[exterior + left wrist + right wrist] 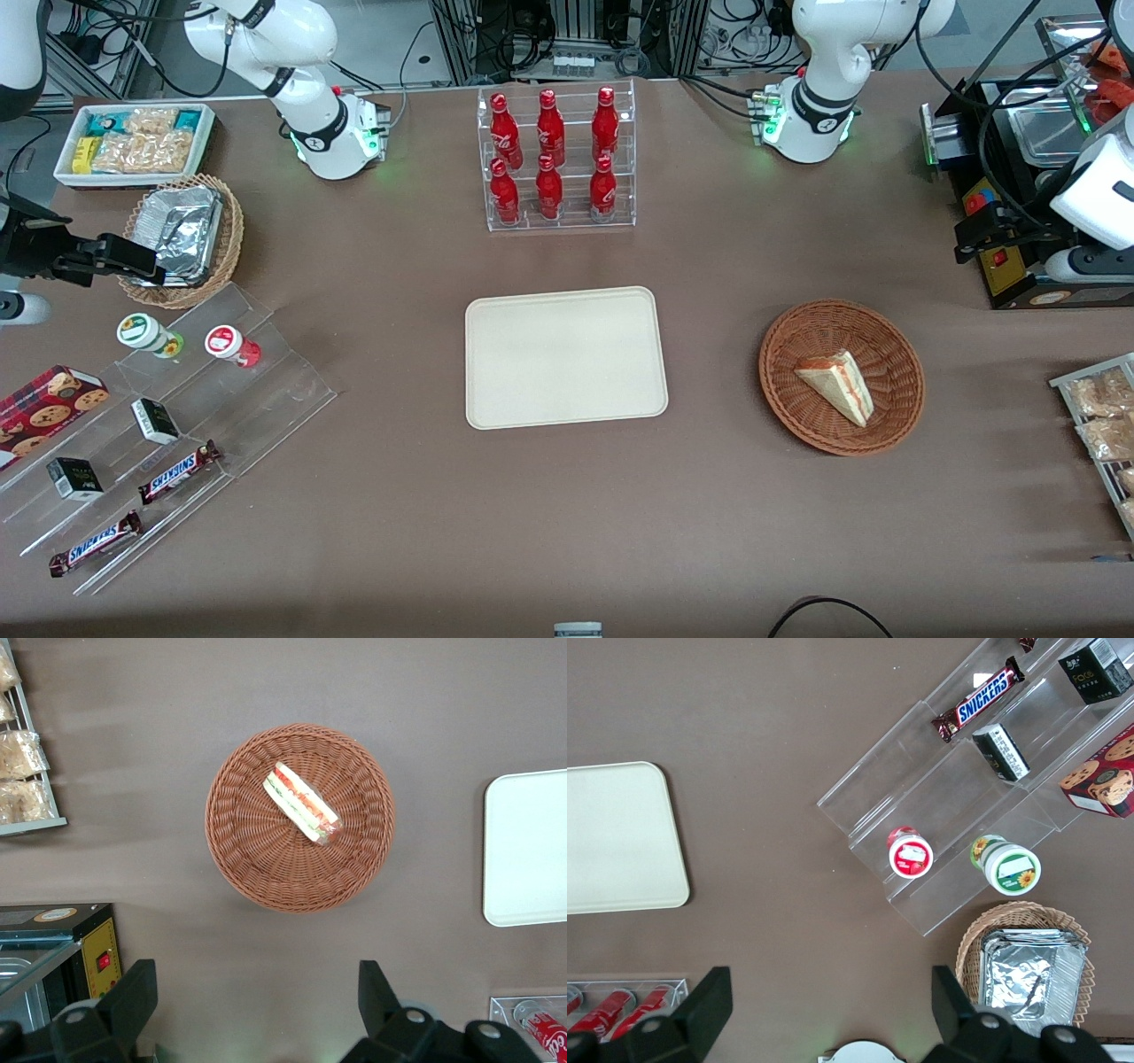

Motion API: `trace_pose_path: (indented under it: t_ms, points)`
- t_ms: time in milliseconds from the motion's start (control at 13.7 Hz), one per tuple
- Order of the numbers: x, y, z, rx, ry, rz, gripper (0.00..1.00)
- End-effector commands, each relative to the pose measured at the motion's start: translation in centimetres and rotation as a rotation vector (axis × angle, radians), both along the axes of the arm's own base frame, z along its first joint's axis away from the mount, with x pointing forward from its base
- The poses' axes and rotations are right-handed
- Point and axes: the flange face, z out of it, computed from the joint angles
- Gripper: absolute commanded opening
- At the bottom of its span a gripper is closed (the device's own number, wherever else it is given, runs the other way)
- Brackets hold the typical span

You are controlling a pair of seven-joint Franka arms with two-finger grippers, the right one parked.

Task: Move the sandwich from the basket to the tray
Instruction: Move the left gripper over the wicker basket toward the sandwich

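I see the sandwich (pixel 302 804) lying in the middle of the basket (pixel 237 855), well clear of my fingers (pixel 133 997) and roughly centred on the gap between them. My gripper (pixel 252 1005) hangs above the table beside the basket, spread wide and holding nothing. The tray (pixel 532 850) lies bare.
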Motion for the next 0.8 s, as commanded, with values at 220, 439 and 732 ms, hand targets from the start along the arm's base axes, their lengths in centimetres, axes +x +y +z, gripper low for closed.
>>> trace_pose_path:
  t_ms: [220, 439, 732]
  points:
    - [1.2, -0.4, -0.9, 0.007, 0.012, -0.008, 1.00]
    - [3.2, -0.2, -5.6, 0.013, 0.027, 0.059, 1.00]
    - [3.7, -0.4, -12.1, 0.013, -0.017, 0.190, 1.00]
